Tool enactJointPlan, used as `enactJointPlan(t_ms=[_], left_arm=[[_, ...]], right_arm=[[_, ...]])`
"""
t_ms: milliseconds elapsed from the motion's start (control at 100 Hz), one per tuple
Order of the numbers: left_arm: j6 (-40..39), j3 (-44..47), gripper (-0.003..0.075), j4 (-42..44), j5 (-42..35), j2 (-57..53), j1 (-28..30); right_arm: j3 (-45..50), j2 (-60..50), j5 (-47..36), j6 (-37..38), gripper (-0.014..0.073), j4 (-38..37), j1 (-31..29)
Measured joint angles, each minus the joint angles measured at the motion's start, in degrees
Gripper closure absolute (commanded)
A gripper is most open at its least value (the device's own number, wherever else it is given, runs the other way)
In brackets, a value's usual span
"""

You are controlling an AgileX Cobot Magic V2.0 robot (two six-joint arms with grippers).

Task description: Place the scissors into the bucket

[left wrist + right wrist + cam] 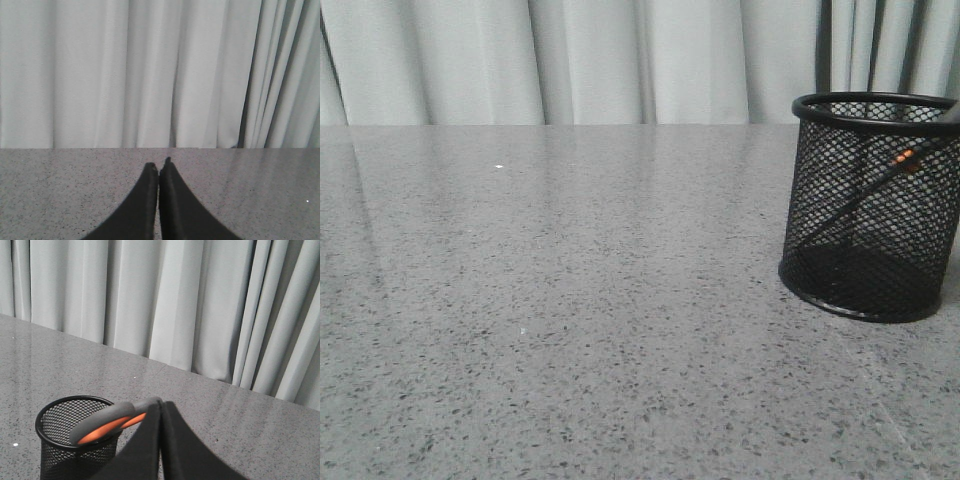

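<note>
The bucket (865, 215), a black wire-mesh cylinder, stands upright at the table's right side. The scissors (905, 158) lean inside it, showing through the mesh as a dark slanted shape with orange marks near the rim. In the right wrist view the bucket (64, 460) is close beside the fingers, and the scissors' grey-and-orange handle (107, 422) sticks out over its rim. My right gripper (161, 406) is shut with nothing between its fingers; the handle end passes just in front of one fingertip. My left gripper (159, 164) is shut and empty, low over bare table.
The grey speckled table (570, 300) stretches to the left of the bucket. White curtains (620, 60) hang behind its far edge. Neither arm shows in the front view.
</note>
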Motion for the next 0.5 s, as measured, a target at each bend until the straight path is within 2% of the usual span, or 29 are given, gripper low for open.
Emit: enactJointPlan(t_ms=[120, 220, 280, 390, 500], left_arm=[[0.0, 1.54, 0.0741, 4.16, 0.0, -0.39, 0.0], [0.0, 4.05, 0.0741, 17.34, -1.51, -2.48, 0.58], [-0.61, 6.39, 0.0741, 21.94, -2.87, -4.31, 1.88], [-4.76, 10.89, 0.0741, 26.64, -3.44, -9.09, 6.93], [-14.01, 15.39, 0.0741, 32.5, -2.58, -13.5, 13.92]], right_arm=[[0.0, 0.0, 0.0, 0.0, 0.0649, 0.0, 0.0], [0.0, 0.0, 0.0, 0.0, 0.0649, 0.0, 0.0], [0.0, 0.0, 0.0, 0.0, 0.0649, 0.0, 0.0], [0.0, 0.0, 0.0, 0.0, 0.0649, 0.0, 0.0], [0.0, 0.0, 0.0, 0.0, 0.0649, 0.0, 0.0]])
